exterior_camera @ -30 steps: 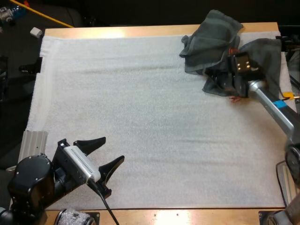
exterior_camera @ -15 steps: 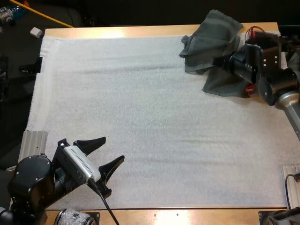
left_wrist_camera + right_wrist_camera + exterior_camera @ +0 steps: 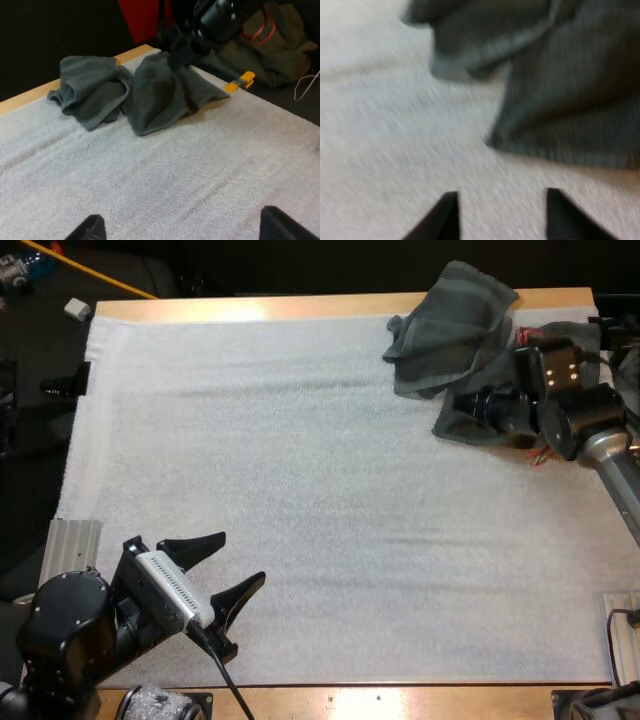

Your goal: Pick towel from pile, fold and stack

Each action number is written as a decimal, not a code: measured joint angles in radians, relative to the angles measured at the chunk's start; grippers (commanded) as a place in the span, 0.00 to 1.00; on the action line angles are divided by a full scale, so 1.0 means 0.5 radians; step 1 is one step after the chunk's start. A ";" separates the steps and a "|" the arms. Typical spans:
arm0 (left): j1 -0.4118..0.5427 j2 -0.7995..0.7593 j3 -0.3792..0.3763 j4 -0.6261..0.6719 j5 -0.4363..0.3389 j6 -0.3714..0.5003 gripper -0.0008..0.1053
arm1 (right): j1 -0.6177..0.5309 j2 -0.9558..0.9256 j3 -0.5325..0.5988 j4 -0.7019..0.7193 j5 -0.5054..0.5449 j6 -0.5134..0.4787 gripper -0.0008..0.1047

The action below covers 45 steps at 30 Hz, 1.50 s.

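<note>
Two dark grey-green towels lie at the mat's far right corner. One crumpled towel sits farther back; a flatter towel spreads beside it. My right gripper is open, low over the mat, with its fingers just short of the flatter towel's edge and nothing between them. In the left wrist view the right gripper hangs over that towel's far side. My left gripper stands open over bare mat at the near left, far from both towels.
The white mat covers most of the wooden table. An orange clip lies at the mat's edge by the towels. A grey metal block sits off the mat's near left edge. A small white object lies beyond the far left corner.
My right arm lifted off the flatter towel and swung right, then came back down and left to the towel's edge. The left arm has not moved.
</note>
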 measured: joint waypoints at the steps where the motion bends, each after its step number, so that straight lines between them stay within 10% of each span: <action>1: 0.000 0.000 0.000 0.000 0.000 0.000 0.57 | 0.000 0.017 0.000 0.040 0.001 0.000 0.56; 35: 0.000 0.000 0.000 0.050 0.013 -0.022 0.58 | -0.161 0.776 0.008 -0.259 0.230 0.255 0.52; 42: 0.000 0.000 0.000 0.050 0.016 -0.021 0.57 | -0.161 0.791 0.005 -0.259 0.230 0.260 0.03; 45: 0.000 0.000 0.000 0.050 0.016 -0.021 0.57 | -0.161 0.791 0.000 -0.248 0.227 0.252 0.01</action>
